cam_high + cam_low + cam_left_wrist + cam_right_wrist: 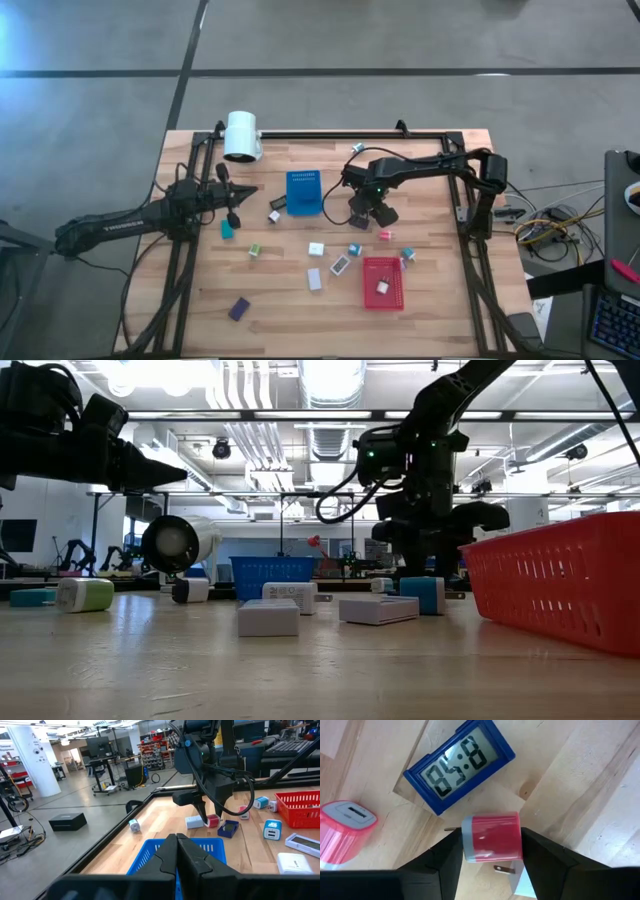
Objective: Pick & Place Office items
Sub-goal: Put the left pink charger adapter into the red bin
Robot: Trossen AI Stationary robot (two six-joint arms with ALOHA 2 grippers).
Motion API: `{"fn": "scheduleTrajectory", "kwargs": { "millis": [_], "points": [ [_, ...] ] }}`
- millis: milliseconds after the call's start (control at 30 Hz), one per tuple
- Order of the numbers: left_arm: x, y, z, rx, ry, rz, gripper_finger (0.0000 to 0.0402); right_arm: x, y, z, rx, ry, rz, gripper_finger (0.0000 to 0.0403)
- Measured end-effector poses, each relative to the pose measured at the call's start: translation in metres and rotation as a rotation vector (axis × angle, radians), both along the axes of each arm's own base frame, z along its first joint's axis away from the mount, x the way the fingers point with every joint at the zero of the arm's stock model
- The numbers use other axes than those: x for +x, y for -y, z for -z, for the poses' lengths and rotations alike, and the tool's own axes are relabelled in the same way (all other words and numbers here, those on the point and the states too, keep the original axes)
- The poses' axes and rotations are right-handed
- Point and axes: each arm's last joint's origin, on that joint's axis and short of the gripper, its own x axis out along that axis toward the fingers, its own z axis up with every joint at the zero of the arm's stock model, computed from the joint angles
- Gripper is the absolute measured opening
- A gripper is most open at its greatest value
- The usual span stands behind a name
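- Right gripper [492,857] straddled a red plug [492,838] on the tabletop [280,300], beside a blue clock [460,766]; fingers closed, gripping it.
- Next, probably: lift, carry to a tray.
- Left gripper [177,851] clenched, empty, left of the blue tray [150,860].

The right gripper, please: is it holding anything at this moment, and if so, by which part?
The right gripper has its fingers on either side of a red block, at its two ends, gripping it.
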Motion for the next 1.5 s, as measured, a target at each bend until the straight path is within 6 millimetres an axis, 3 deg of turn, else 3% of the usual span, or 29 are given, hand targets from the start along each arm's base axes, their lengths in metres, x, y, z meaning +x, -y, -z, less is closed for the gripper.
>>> {"fn": "scheduleTrajectory", "kwargs": {
  "millis": [200, 467, 800, 1000, 1167, 1300, 1500],
  "points": [
    [0.000, 0.000, 0.000, 0.000, 0.000, 0.000, 0.0010, 0.003, 0.001, -0.003, -0.005, 0.011, 0.020, 0.0150],
    [0.000, 0.000, 0.000, 0.000, -0.001, 0.000, 0.0009, 0.009, 0.003, -0.021, -0.018, 0.061, 0.075, 0.0148],
    [0.000, 0.000, 0.001, -0.003, -0.008, 0.000, 0.0008, -0.006, -0.005, -0.086, 0.070, 0.305, 0.172, 0.0148],
    [0.000, 0.000, 0.001, -0.007, -0.007, 0.000, 0.0009, -0.039, -0.015, -0.140, 0.349, 0.674, 0.111, 0.0148],
    [0.000, 0.000, 0.001, -0.009, -0.010, 0.000, 0.0013, -0.085, -0.027, -0.168, 0.351, 1.024, 0.097, 0.0148],
    [0.000, 0.000, 0.001, -0.009, -0.010, -0.003, 0.0011, -0.126, -0.037, -0.172, 0.399, 1.281, 0.089, 0.0148],
    [0.000, 0.000, 0.001, -0.011, -0.007, -0.005, 0.0013, -0.174, -0.050, -0.154, 0.422, 1.491, 0.199, 0.0148]
  ]
}}
